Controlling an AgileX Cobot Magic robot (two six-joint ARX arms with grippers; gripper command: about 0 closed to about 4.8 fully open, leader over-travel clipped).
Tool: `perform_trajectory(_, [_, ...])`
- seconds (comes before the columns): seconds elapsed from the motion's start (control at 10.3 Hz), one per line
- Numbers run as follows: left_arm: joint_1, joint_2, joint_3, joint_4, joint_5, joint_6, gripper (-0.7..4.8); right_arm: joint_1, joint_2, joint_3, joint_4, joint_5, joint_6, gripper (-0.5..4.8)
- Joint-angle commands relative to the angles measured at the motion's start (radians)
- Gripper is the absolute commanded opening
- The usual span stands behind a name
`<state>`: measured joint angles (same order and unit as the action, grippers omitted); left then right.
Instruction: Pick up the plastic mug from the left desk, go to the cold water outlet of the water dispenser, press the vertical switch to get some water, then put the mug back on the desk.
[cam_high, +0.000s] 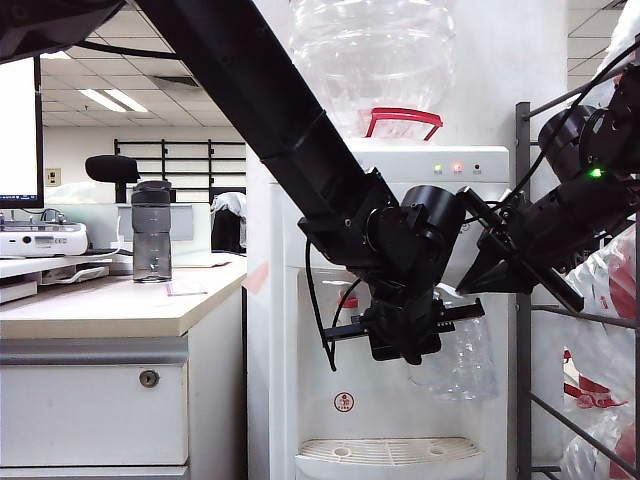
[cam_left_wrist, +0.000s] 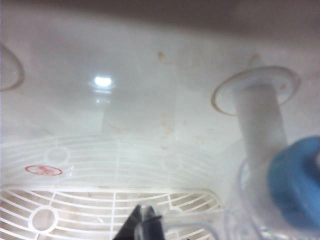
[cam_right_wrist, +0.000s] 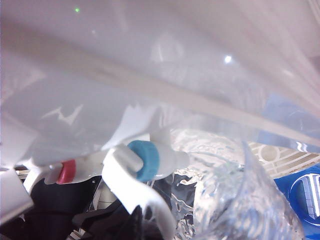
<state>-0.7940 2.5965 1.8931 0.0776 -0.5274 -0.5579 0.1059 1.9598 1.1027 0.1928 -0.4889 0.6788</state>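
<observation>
The clear faceted plastic mug (cam_high: 458, 366) hangs in front of the white water dispenser (cam_high: 400, 165), just under its taps. My left gripper (cam_high: 405, 348) reaches across from the upper left and is shut on the mug's thin clear handle (cam_left_wrist: 186, 218). The cold water outlet (cam_right_wrist: 145, 160), with its blue collar, sits right above the mug's (cam_right_wrist: 235, 200) open rim. My right gripper (cam_high: 472, 280) comes in from the right, shut, with its dark tips against the white lever (cam_right_wrist: 127, 172) of that outlet. The left desk (cam_high: 110, 305) stands at the left.
A smoky-grey bottle (cam_high: 151, 232) with a black lid stands on the desk. The red-collared tap (cam_right_wrist: 65, 172) is beside the blue one. The white drip tray (cam_high: 390, 452) lies below the mug. A grey metal rack (cam_high: 522, 300) with spare bottles stands on the dispenser's right.
</observation>
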Motion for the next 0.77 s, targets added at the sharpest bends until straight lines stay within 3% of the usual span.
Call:
perform_trajectory(0.1, [0.009,-0.01,0.01,0.028,0.016,0.008,-0.07,0.002,0.008,-0.006,-0.04,0.027,-0.006,-0.05])
perform_trajectory(0.77, [0.009,-0.01,0.01,0.027,0.016,0.008,-0.07,-0.002,-0.003,-0.006,-0.039,0.03,-0.007,-0.05])
